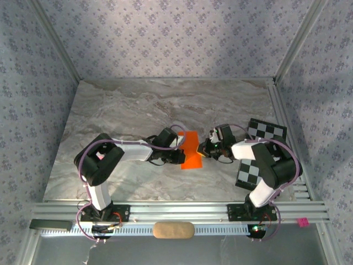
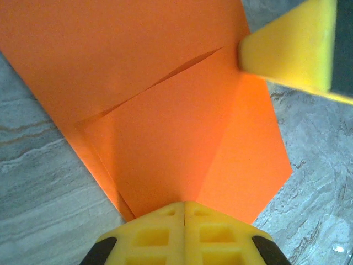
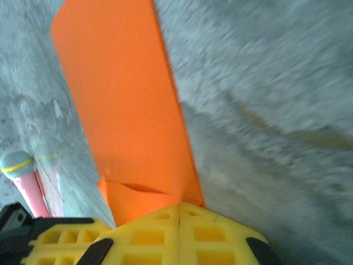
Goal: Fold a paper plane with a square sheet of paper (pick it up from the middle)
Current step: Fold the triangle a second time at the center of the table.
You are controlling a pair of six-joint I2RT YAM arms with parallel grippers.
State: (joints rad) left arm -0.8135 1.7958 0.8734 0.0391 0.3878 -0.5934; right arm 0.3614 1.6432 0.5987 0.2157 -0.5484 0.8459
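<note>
The square sheet of paper [image 1: 191,150] is bright orange and lies partly folded on the marble table between both grippers. In the left wrist view the paper [image 2: 160,110] shows a folded flap and a crease running toward my left gripper [image 2: 185,205], whose jaws are shut with their tips against the sheet's near corner. The right gripper's yellow finger [image 2: 287,47] touches the paper's right edge. In the right wrist view the paper [image 3: 124,105] stretches away as a long strip from my right gripper [image 3: 180,207], also shut with its tips on the sheet. From above, the left gripper [image 1: 180,144] and right gripper [image 1: 204,148] flank the paper.
A black-and-white checkerboard card [image 1: 266,131] lies at the right, partly under the right arm. A pink stick with a grey tip [image 3: 30,187] lies beside the paper. A beige pad [image 1: 173,230] sits on the front rail. The table's [image 1: 138,105] far half is bare marble.
</note>
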